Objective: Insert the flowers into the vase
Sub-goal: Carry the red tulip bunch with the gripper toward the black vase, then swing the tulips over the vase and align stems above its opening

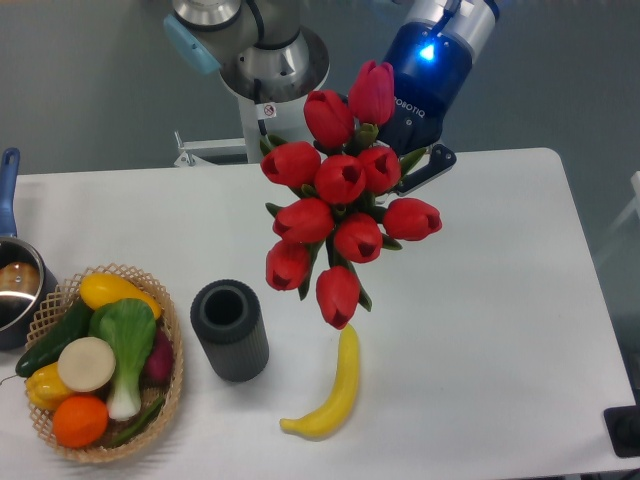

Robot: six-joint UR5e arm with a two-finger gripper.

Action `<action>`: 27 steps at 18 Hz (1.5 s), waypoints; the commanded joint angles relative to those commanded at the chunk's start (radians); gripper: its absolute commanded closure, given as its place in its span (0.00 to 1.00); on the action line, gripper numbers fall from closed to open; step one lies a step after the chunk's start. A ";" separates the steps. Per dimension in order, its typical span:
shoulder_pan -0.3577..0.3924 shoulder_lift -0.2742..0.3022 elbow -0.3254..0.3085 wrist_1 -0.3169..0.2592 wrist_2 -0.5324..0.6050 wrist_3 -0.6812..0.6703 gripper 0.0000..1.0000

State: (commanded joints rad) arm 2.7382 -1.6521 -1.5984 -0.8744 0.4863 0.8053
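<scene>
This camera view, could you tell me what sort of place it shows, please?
Probably a robotics lab bench staged as a kitchen: a plain white table with a robot arm base mounted behind it, and prop-like items such as a wicker basket of vegetables and a yellow banana.

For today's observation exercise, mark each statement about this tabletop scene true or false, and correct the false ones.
1. The flowers are already standing in the vase. False: they are held up in the air at the gripper, apart from the vase.
2. The vase stands upright with its opening empty. True.
3. A banana lies on the table right of the vase. True.
4. The basket sits right of the banana. False: it is left of the vase.
5. The pot is at the table's left edge. True.
</scene>
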 joint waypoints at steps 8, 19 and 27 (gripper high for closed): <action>-0.005 0.006 -0.012 0.000 0.000 -0.002 0.73; -0.112 -0.055 0.009 0.074 -0.002 0.008 0.73; -0.192 -0.100 -0.015 0.109 -0.149 0.023 0.73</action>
State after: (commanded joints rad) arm 2.5465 -1.7518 -1.6137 -0.7655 0.3378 0.8283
